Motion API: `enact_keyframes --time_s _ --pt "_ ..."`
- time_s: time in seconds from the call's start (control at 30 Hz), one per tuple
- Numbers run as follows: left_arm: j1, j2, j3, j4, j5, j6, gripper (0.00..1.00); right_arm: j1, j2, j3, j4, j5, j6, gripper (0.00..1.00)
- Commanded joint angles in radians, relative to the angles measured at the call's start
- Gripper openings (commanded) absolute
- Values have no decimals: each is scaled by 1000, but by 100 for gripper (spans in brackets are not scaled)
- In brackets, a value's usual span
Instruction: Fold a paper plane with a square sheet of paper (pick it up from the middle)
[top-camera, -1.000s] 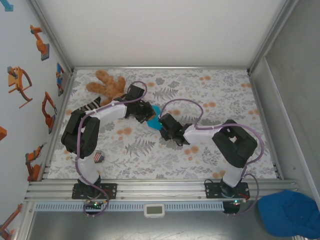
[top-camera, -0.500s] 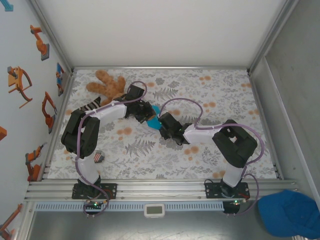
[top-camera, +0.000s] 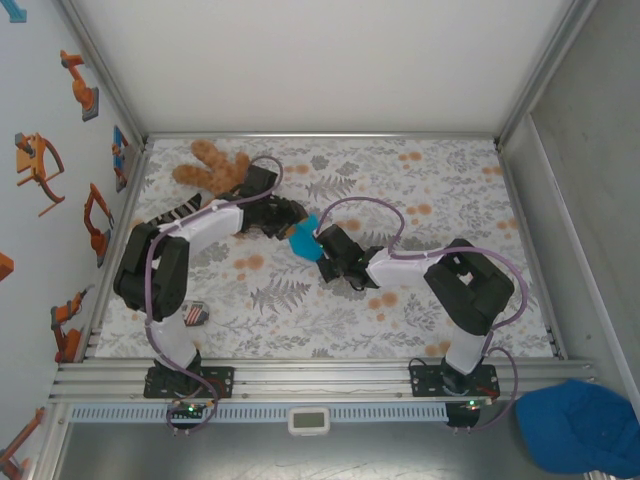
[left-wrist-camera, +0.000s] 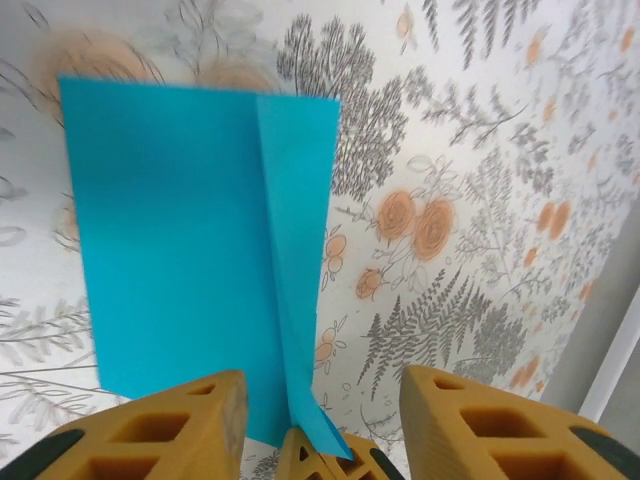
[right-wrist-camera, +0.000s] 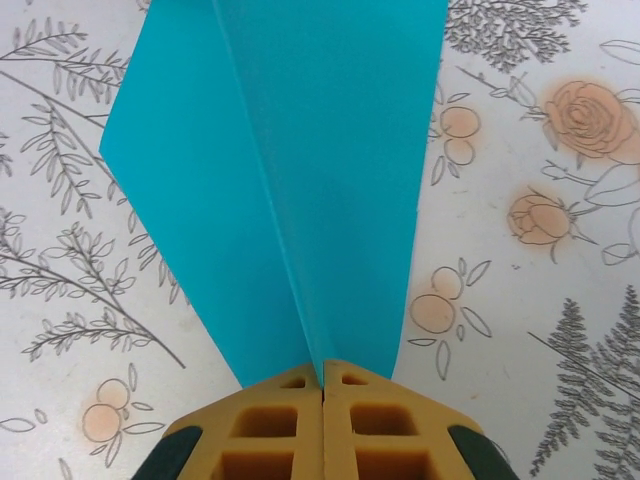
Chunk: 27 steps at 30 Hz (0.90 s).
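Fingers (right-wrist-camera: 268, 425) of the right gripper (right-wrist-camera: 322, 378) are pressed flat together, pinching the narrow end of the folded blue paper (right-wrist-camera: 290, 170) right at its centre crease. From that pinch the paper fans out wider, one flap on each side of the raised fold, over the floral tablecloth (top-camera: 420, 300). Whether its far edge rests on the cloth or hangs just above it, I cannot tell

Over on the left gripper (left-wrist-camera: 320, 400), the two yellow fingers (left-wrist-camera: 180, 425) stand spread apart, one on each side of the paper's near tip and touching neither flap. Between them, at the bottom edge of the left wrist view, a bit of yellow pad meets the tip of the paper

From above, the paper sits near the middle of the table, a little toward the far side, with the left gripper just beside it on the left and the right gripper touching it from the near right. Both arms reach inward so their wrists almost meet over it

A brown teddy bear (top-camera: 212, 165) lies at the far left corner of the cloth, well apart from the paper. Near the left arm's base lies a small striped object (top-camera: 195, 314), too small to make out. A darker blue fabric cap (top-camera: 585, 425) sits off the cloth at the near right corner
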<state>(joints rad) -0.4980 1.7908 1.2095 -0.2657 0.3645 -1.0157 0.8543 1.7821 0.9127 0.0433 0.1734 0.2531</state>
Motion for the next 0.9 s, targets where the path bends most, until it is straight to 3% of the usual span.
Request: enact_keyframes --time_s 0.0,0.23,0.37,0.5,0.87 --pt "34 -112 -55 15 -54 23 47 5 4 -2 30 -63 5 0" --pt "50 -199 -238 168 -58 14 47 -25 7 6 26 -195 56 0" --pt "38 -191 -327 276 -14 -1 39 -55 17 19 13 -291 90 0" --pt "5 -183 -369 298 -49 14 33 -86 22 37 -14 -373 123 0" --pt "-32 -39 -339 316 -63 44 14 -106 71 107 -86 -470 146 0"
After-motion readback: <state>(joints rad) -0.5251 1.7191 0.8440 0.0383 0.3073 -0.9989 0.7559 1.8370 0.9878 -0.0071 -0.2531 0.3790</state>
